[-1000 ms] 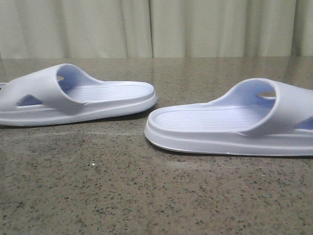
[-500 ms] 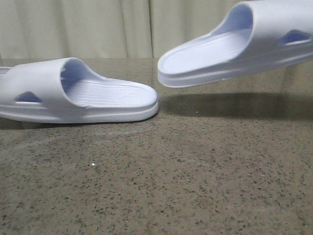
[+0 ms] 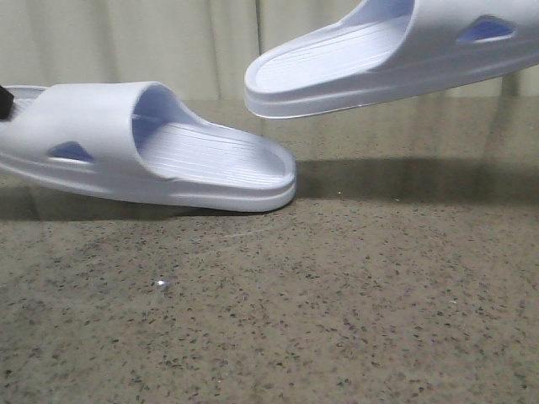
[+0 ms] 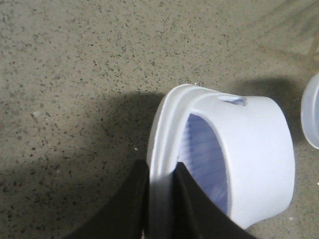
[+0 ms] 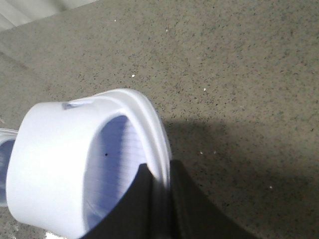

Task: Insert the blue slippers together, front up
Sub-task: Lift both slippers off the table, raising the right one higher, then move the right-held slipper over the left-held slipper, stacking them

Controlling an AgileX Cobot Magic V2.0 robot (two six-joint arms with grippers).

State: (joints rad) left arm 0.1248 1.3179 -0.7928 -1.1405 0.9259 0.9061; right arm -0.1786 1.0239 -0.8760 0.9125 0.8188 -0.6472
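Both blue slippers are held, the right one off the speckled table and the left one with its heel still on it. In the front view, the left slipper sits low at the left, heel tilted down toward the middle. The right slipper floats higher at the upper right, with its heel reaching over the left one's heel. My left gripper is shut on the sole rim of its slipper, one finger inside on the footbed and one outside. My right gripper pinches the sole rim of its slipper the same way. Both slippers show their ribbed footbeds and triangular strap cutouts.
The table is brown-grey speckled stone and carries the slippers' dark shadows. A pale pleated curtain closes off the far side. A dark part shows at the front view's left edge, at the left slipper's toe.
The right slipper went from resting on the table to hanging high and has shifted left. The left slipper has come up off the table at the toe, moved right and tipped heel-down.
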